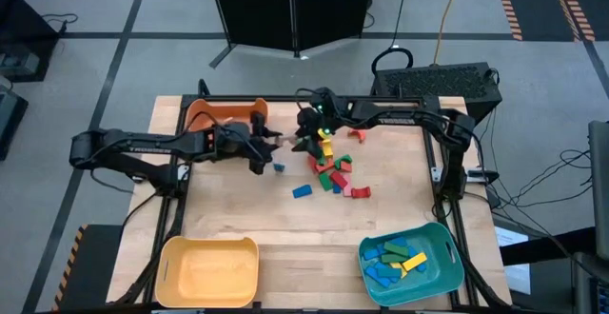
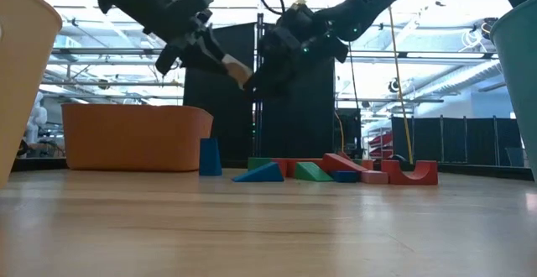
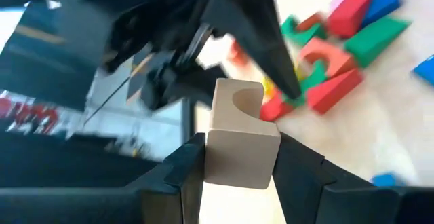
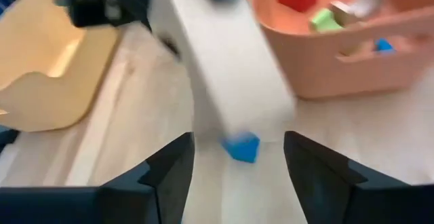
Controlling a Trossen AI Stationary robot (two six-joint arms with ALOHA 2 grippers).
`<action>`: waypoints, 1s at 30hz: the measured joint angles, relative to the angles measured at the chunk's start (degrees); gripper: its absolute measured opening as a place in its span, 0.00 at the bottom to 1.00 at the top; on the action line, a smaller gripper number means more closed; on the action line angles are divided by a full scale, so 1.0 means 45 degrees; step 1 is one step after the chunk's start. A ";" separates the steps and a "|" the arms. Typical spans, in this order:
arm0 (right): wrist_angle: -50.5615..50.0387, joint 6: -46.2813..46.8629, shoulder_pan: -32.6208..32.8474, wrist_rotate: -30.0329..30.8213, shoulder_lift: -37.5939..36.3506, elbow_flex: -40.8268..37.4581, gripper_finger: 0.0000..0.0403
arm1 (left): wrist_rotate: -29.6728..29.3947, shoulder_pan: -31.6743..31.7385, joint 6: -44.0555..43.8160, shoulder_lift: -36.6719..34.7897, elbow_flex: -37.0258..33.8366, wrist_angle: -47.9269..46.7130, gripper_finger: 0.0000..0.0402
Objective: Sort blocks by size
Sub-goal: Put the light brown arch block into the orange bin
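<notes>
Left gripper (image 3: 237, 176) was pinched on a plain wooden arch block (image 3: 239, 132), held in the air between the orange bin (image 1: 224, 116) and the block pile (image 1: 333, 171), jaws pressed flat on two opposite faces. Right gripper (image 1: 306, 135) hovered just beside it, near the pile's far edge; its fingers (image 4: 169, 173) stood spread with nothing between them. The pale bar filling the right wrist view was probably that same block seen end-on, but blur made it hard to confirm.

Rest of the blocks lay loose in the pile at table centre, with a blue wedge (image 1: 302, 191) and a small blue piece (image 1: 279, 167) apart from it. Some sat in the teal bin (image 1: 447, 266) and the orange bin; the yellow bin (image 1: 209, 271) looked bare.

Handling judgement: wood block, light, rigid, smooth faces, not fragile. Flat parallel sides give the safest grip; the arch cut-out and the wedge slopes would likely let it slip or twist.
</notes>
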 joint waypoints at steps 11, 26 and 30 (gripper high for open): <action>-0.1524 0.1208 -0.0552 0.2905 0.0000 0.0000 0.53 | -0.0837 0.1804 -0.3918 -0.1236 0.0000 -0.2618 0.36; -0.4719 0.2581 -0.1216 0.5949 -0.0005 0.1171 0.53 | 0.0395 0.5333 -0.6522 -0.1092 0.0000 -0.4843 0.36; -0.6770 0.1622 -0.1529 0.7533 -0.0005 0.2691 0.53 | 0.0905 0.6069 -0.7547 -0.0826 -0.0005 -0.5549 0.36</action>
